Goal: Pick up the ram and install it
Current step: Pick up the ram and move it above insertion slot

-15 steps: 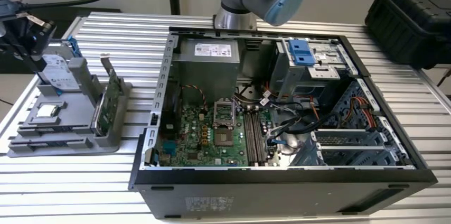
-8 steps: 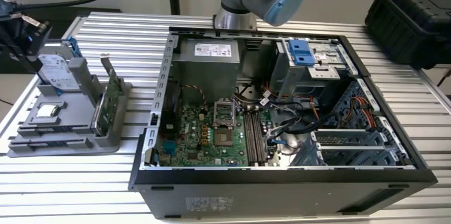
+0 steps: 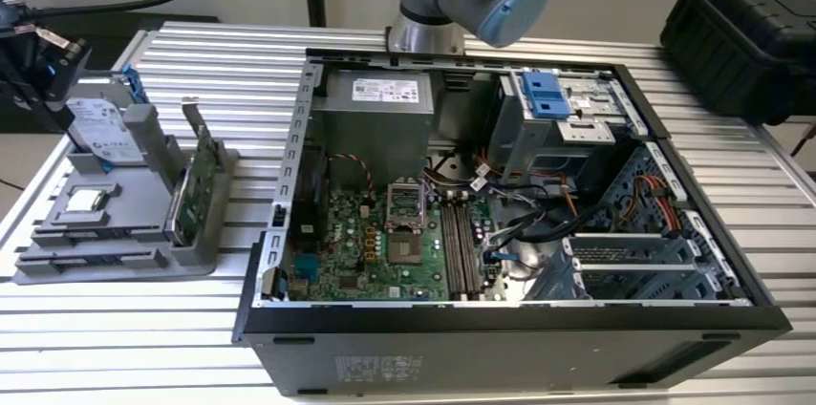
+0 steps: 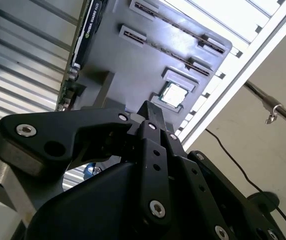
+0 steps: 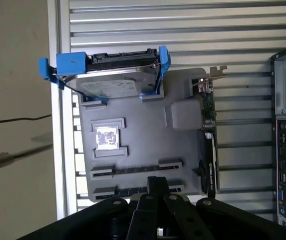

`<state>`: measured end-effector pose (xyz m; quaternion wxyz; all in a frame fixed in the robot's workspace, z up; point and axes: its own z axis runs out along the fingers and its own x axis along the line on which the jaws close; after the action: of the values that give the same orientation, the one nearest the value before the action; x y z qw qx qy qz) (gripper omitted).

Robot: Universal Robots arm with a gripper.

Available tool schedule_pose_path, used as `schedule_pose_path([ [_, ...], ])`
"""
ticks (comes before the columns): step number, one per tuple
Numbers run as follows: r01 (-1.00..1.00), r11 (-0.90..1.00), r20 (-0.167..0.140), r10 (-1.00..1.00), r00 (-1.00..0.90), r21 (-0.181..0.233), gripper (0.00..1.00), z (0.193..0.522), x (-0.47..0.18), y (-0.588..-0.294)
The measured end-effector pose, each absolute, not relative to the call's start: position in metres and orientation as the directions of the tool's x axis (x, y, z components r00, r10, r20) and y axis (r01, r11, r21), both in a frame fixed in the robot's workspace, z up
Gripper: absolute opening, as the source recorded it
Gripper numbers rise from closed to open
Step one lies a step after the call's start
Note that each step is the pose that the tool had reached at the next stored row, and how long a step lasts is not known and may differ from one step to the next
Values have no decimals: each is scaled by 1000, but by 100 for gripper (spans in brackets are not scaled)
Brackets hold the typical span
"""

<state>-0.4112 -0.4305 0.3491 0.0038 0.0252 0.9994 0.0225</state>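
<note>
Over the grey holder (image 5: pixel 143 132), how were you set? the technician asked.

I hung above its slotted end, my gripper (image 5: pixel 155 184) pointing down at the two long slots (image 5: pixel 135 170). The fingertips (image 4: pixel 156 120) looked drawn together with no gap between them. Whether something thin was pinched there I could not tell. Nor could I tell where the ram was: each slot showed a thin dark line, which may or may not have been a stick seen edge-on.

And the pick itself, what did it want?

By my judgement, it wanted jaws squared to the stick's flat faces, a hold at mid-length, and a straight lift. The green card (image 5: pixel 208 107) stood along the holder's edge toward the computer case (image 3: pixel 510 352), and the hard drive (image 5: pixel 110 87) stood at the holder's far end. The processor (image 5: pixel 107 136) lay in its recess at the holder's middle, clear of that path.

What was round about?

A ribbed metal table (image 3: pixel 128 329) carried the holder, with the open case just beside it on the exterior view's right. Beyond the case from the holder sat a black carrying box (image 3: pixel 746 32). Off the table edge nearest the holder was pale floor (image 5: pixel 18 60), with a cable (image 5: pixel 13 120) across it.
</note>
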Motion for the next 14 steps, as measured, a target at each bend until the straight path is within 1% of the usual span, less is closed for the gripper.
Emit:
schedule_pose_path([
  [10,50,998,-6,51,-999,45,0,349,-411,-431],
  [11,50,998,-6,51,-999,45,100,349,-411,-431],
  [14,50,998,-6,51,-999,45,100,349,-411,-431],
])
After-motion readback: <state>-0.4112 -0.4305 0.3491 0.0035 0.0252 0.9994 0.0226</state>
